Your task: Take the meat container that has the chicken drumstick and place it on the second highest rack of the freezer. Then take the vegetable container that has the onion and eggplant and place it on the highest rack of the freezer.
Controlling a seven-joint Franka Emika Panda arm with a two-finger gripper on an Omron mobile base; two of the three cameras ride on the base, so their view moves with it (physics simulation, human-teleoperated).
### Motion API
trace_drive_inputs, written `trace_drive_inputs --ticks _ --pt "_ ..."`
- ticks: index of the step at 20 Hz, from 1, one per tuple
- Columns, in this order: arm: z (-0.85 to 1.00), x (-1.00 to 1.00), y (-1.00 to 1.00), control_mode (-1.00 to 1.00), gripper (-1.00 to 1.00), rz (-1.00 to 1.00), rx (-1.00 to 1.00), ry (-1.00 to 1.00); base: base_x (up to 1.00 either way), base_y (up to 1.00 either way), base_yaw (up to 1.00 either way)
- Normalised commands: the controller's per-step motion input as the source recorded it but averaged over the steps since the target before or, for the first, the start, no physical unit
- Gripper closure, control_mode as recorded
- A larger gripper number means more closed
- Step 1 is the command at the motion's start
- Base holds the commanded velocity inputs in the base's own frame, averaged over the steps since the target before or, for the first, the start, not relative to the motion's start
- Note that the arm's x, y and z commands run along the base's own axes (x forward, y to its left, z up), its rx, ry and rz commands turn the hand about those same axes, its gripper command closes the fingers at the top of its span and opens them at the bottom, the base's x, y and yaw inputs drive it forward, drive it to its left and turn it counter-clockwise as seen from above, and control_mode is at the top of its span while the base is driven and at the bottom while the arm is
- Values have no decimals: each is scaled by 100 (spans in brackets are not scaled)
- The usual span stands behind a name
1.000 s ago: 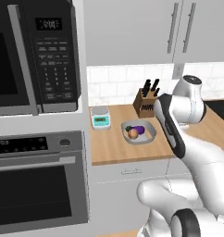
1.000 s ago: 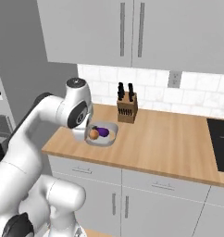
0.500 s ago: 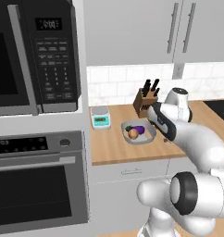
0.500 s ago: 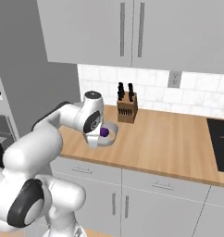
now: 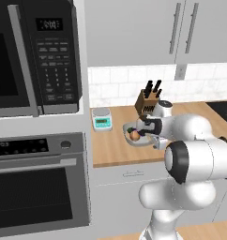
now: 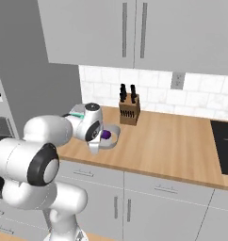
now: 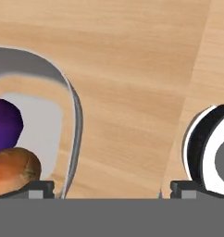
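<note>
Our tool [image 7: 107, 187] sits low over the wooden surface [image 7: 132, 69] with its jaws spread wide; one tip [image 7: 37, 187] stands over the inside of the vegetable container [image 7: 73, 106] and the other well outside it, so the container's rim wall runs up between them. We have hold of nothing yet.

The container rests on the surface toward its front edge, with the onion [image 7: 12, 169] nearest the inner tip and the purple eggplant [image 7: 5, 125] just behind it. From the left base view the tool [image 5: 144, 129] is at the container's [image 5: 134, 139] side nearest the arm, and the onion [image 5: 134, 135] shows inside. Farther back stand the knife block [image 5: 148, 99] by the wall and the small scale [image 5: 102, 122] toward the surface's left end; the right base view shows the container [image 6: 109, 136] just in front of the knife block [image 6: 129, 109].

We judge that we are at the grasp of the vegetable container. The chicken-drumstick container and the freezer are not something we can place from here. The next move calls for settling slightly lower, pinching the rim squarely, then lifting level so nothing rolls out.
</note>
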Motion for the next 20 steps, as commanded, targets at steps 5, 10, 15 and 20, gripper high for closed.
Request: trace_drive_inputs --ticks 5,10,15,20 --pt "-9 51 0 -100 -100 3 0 8 0 0 0" --pt "-15 52 0 -100 -100 4 0 11 0 0 0" --pt "-44 36 -4 -100 -100 3 0 8 0 0 0" --pt "-56 13 -8 -100 -100 0 0 1 0 0 0"
